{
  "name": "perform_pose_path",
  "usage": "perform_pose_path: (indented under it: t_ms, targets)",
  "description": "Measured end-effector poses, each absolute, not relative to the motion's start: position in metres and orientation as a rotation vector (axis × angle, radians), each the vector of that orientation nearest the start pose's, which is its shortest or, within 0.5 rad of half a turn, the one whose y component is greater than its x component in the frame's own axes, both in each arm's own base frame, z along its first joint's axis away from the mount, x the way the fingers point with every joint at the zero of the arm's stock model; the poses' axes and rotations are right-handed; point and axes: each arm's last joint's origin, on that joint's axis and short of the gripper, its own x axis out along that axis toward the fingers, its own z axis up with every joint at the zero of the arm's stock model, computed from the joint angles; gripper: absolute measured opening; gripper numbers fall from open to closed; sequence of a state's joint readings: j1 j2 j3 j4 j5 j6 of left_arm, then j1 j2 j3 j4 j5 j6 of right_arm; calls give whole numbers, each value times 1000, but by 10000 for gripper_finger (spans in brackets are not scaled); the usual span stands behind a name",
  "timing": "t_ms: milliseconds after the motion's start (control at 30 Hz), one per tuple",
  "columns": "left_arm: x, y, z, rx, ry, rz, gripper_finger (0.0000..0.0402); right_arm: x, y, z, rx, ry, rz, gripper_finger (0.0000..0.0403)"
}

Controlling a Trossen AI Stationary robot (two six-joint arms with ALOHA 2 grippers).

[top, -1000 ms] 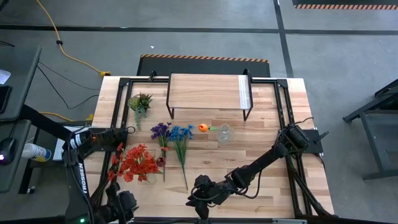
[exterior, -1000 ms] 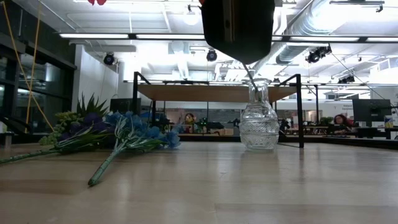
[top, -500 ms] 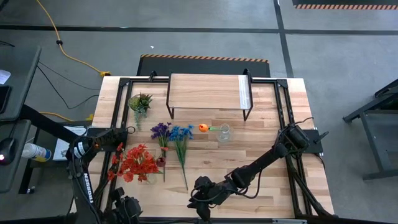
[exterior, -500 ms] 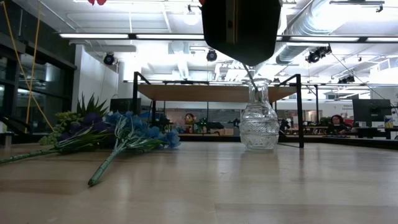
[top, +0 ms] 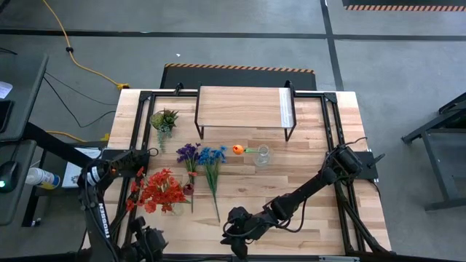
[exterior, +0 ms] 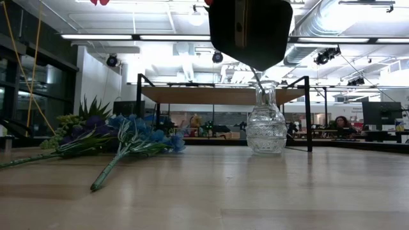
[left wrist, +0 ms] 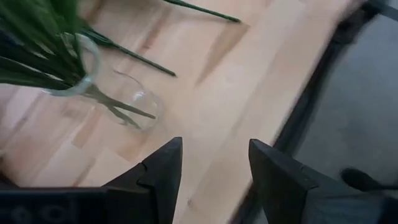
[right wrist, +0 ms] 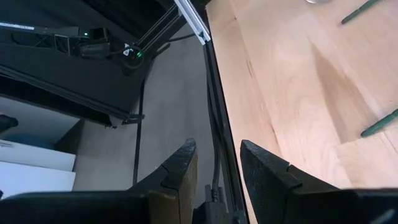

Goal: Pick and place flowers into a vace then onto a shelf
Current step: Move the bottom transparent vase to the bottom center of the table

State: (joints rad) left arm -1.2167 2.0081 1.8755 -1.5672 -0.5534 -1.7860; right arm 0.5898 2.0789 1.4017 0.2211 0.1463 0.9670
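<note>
Red flowers [top: 158,191] stand with their green stems in a glass vase [left wrist: 134,107] near the table's left near corner. Purple flowers [top: 189,153] and blue flowers [top: 212,156] lie flat on the tabletop, and both show in the low view [exterior: 128,137]. An orange flower [top: 238,150] leans out of a second upright glass vase [top: 262,156], also visible in the low view [exterior: 266,128]. The shelf [top: 244,108] stands at the far edge. My left gripper [left wrist: 214,144] is open, near the table's near edge, beside the red flowers' vase. My right gripper [right wrist: 216,144] is open over the near edge [top: 237,224].
A small green spiky plant [top: 164,118] sits left of the shelf. Black frame rails [top: 329,124] run along the table's sides. Bare wood [top: 306,182] lies right of the flowers. A dark gripper body [exterior: 249,29] hangs at the top of the low view.
My left arm has come down a little. The flowers and vases have stayed where they were.
</note>
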Motion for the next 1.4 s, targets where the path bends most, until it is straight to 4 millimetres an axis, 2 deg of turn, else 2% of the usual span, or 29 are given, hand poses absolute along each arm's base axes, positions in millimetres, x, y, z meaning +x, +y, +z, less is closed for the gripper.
perform_pose_path:
  t_ms: [133, 333, 533, 1400]
  targets:
    - [143, -343, 264, -253, 960, 549, 207, 387, 254, 185, 764, 597, 193, 114]
    - [143, -330, 236, -291, 937, 710, 198, 387, 254, 183, 758, 619, 199, 114]
    - [140, -323, 220, -280, 917, 776, 197, 386, 254, 182, 754, 654, 213, 114]
    - [141, -325, 218, -311, 904, 761, 200, 387, 251, 180, 758, 664, 200, 114]
